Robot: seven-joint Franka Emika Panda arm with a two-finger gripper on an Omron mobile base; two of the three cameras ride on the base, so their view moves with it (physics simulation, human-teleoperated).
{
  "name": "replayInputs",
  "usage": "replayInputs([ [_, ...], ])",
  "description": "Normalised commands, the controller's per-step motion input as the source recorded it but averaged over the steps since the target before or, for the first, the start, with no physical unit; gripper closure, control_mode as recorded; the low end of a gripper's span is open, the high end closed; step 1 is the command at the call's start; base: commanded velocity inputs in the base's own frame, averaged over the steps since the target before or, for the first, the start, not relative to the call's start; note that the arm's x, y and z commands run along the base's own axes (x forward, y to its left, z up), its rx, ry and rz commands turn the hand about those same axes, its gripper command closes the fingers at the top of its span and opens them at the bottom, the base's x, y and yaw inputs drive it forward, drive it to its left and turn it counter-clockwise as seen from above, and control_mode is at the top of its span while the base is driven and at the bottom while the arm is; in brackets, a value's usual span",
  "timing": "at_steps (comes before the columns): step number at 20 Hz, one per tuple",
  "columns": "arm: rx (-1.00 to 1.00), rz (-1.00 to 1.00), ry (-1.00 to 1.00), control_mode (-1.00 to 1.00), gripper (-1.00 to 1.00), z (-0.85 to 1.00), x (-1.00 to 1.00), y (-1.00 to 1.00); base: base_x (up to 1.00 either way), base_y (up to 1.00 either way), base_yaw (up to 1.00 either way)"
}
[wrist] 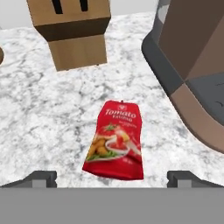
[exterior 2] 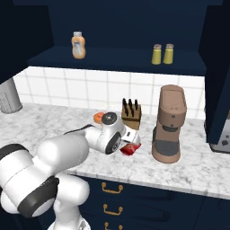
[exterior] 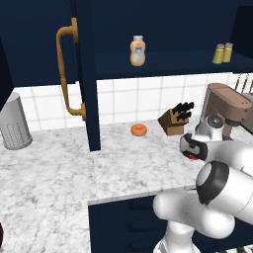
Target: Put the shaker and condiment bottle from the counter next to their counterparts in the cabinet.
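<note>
Though arm-hidden, condiment bottle [wrist: 114, 140] flat.

The table [wrist: 39, 118] looks like smooth grey-veined white marble. A red tomato ketchup pouch [wrist: 115, 140] lying on it has a glossy, printed plastic skin. The knife block [wrist: 72, 33] is matt, wood-brown. The coffee machine [exterior 2: 169, 123] looks like matt brown plastic. The 2 shakers [exterior 2: 162, 54] carry dull tan caps.

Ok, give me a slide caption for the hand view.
Open gripper poised over a red tomato ketchup pouch lying flat on the marbled counter, between knife block and coffee machine.
</note>
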Motion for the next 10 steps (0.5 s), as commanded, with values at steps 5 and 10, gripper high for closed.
replayInputs([
  [5, 0.00, 0.00, 0.04, -1.00, -1.00, -0.04, 0.03, -0.03, 0.00, 0.00, 0.00],
  [10, -0.01, 0.00, 0.00, -1.00, -1.00, -0.19, 0.06, -0.07, 0.00, 0.00, 0.00],
])
